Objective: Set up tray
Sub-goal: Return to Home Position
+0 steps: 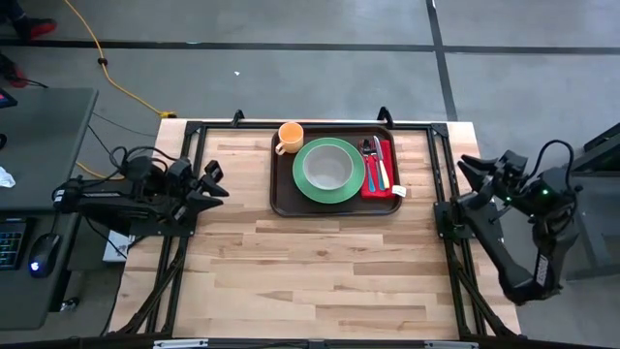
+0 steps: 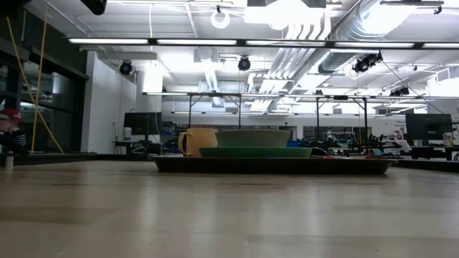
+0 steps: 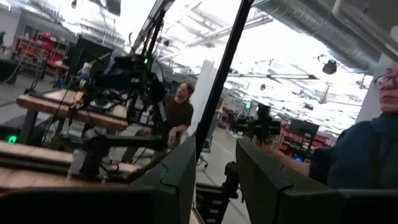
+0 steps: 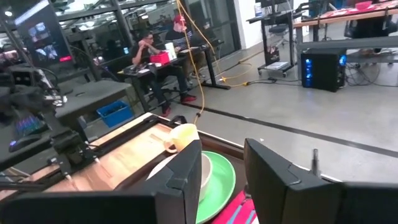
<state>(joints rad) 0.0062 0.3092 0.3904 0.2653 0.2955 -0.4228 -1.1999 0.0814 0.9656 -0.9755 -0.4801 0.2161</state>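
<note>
High view looks straight down, low view level across the table [image 1: 291,281]; both share the tray [image 1: 284,199].

High view: cutlery [image 1: 375,163] too small to sort. R wrist view: fingers [image 4: 180,186] hide part of plate [image 4: 221,180].

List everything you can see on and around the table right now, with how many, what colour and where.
tray: one, dark brown, top middle of the table in the high view
plate: one, green, middle of the tray
bowl: one, pale, on the plate
mug: one, orange-yellow, tray's top-left corner
napkin: one, red, tray's right end
cutlery: a few pieces, blue and yellow, on the napkin
table: one, light wood
cable: one, yellow, on the floor
people: at least two, at a desk beyond the table
left tool: one, dark, open, at the table's left edge
right tool: one, dark, open, at the table's right edge
</note>
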